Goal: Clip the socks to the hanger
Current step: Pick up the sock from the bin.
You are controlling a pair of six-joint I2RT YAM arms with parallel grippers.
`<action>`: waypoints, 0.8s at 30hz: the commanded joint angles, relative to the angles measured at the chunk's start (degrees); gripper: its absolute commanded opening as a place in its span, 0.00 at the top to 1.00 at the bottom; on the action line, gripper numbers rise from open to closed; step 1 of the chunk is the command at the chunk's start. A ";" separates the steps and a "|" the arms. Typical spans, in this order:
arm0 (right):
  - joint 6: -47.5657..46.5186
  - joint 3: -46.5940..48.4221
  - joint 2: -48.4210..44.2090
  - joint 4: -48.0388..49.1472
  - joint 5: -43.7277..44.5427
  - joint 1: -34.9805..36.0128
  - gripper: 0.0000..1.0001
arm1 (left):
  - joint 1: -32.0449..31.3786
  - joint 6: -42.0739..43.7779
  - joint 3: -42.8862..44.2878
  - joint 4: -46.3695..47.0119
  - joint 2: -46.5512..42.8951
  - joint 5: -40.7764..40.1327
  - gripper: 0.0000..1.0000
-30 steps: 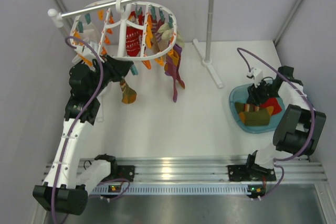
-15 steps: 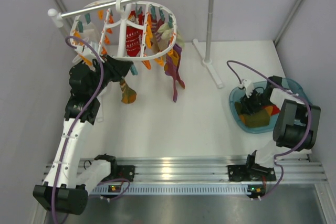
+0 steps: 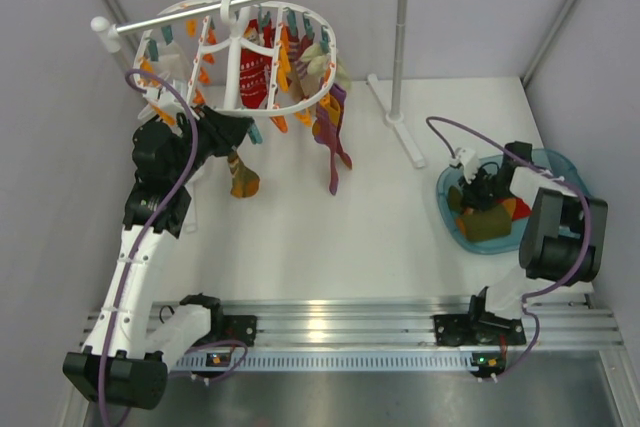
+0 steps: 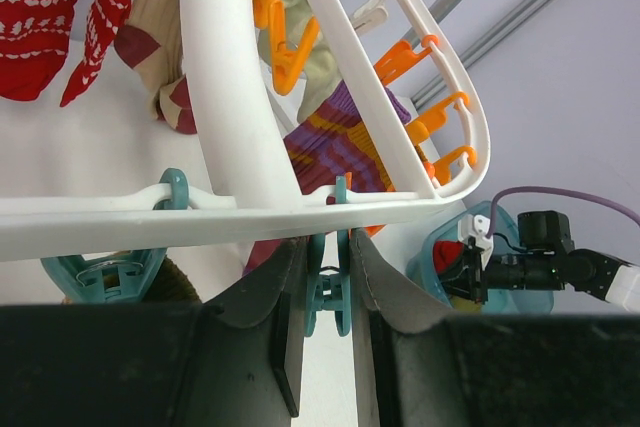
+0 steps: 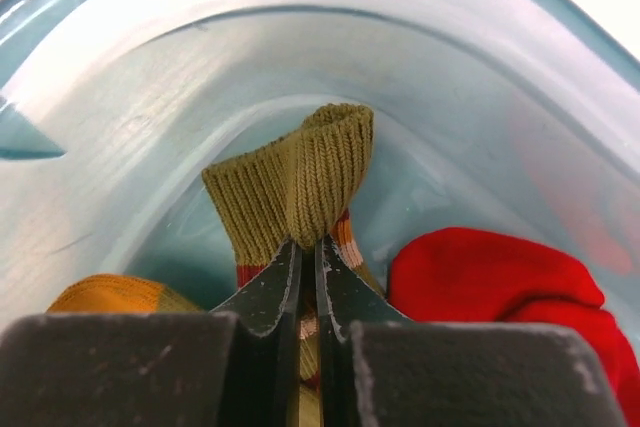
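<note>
The right fingers (image 5: 308, 247) were pressed almost together, pinching the ribbed olive-green cuff of a sock (image 5: 300, 172) so that the cuff stood folded above their tips. This sock lay in a teal basin (image 5: 300, 57), with a red cloth (image 5: 490, 282) just beside it at 4 o'clock and an orange-yellow piece (image 5: 110, 295) at 8 o'clock. In the top view the basin (image 3: 447, 209) sat at 3 o'clock on the white counter (image 3: 330, 237), and the right fingers (image 3: 483, 190) reached down into its 10 o'clock part. The hanger (image 3: 300, 105) hung from a rod at 11 o'clock of the counter, well apart from the basin. The left fingers (image 3: 222, 127) were at its rim, at about 7 o'clock of the oval. In the left wrist view these fingers (image 4: 325, 257) stood narrowly apart just under the white rim (image 4: 230, 217), closed on a teal clip (image 4: 327, 297), their inner faces against its two sides. Purple striped socks (image 4: 335, 142) hung beyond the rim at 12 o'clock of that clip.
</note>
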 commanded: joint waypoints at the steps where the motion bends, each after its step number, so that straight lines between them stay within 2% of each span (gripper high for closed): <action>1: 1.27 2.23 -3.15 -4.70 -0.68 -0.63 1.00 | 0.46 0.05 -0.70 0.67 -0.01 -0.50 0.99; 8: 5.32 15.58 -12.38 -17.53 -11.66 -7.92 1.00 | 0.46 -0.22 -0.26 1.02 -0.09 0.12 0.99; 12: 7.95 24.45 -15.11 -22.81 -18.24 -9.07 1.00 | 0.46 -0.65 -0.17 1.29 -0.36 0.21 0.99; 15: 14.88 29.20 -16.87 -22.47 -24.82 -8.98 1.00 | 0.37 -1.01 -0.17 1.64 -0.45 0.64 1.00; 16: 20.56 30.27 -17.66 -21.68 -26.51 -8.64 1.00 | 0.46 -1.10 -0.17 1.81 -0.45 0.65 1.00; 18: 27.78 32.29 -18.54 -15.63 -30.11 -6.71 1.00 | 0.37 -1.18 -0.17 2.17 -0.53 0.82 1.00; 19: 36.00 32.47 -19.16 -12.22 -30.91 -5.65 1.00 | 0.46 -1.27 -0.08 2.34 -0.45 0.82 1.00; 20: 40.34 32.30 -20.73 -8.79 -31.27 -2.77 1.00 | 0.46 -1.45 -0.08 2.52 -0.45 1.08 1.00; 21: 44.91 31.34 -21.44 -0.58 -30.75 -0.92 1.00 | 0.37 -1.53 0.00 2.69 -0.36 1.35 1.00; 22: 54.01 30.55 -22.32 3.42 -30.22 1.02 1.00 | 0.46 -1.54 0.35 2.78 -0.36 1.35 1.00; 23: 58.54 29.67 -23.80 7.12 -29.61 5.13 1.00 | 0.37 -1.54 0.53 2.78 -0.36 1.52 1.00; 24: 63.71 27.31 -24.60 15.25 -27.16 7.34 1.00 | 0.37 -1.45 0.62 2.96 -0.18 1.53 1.00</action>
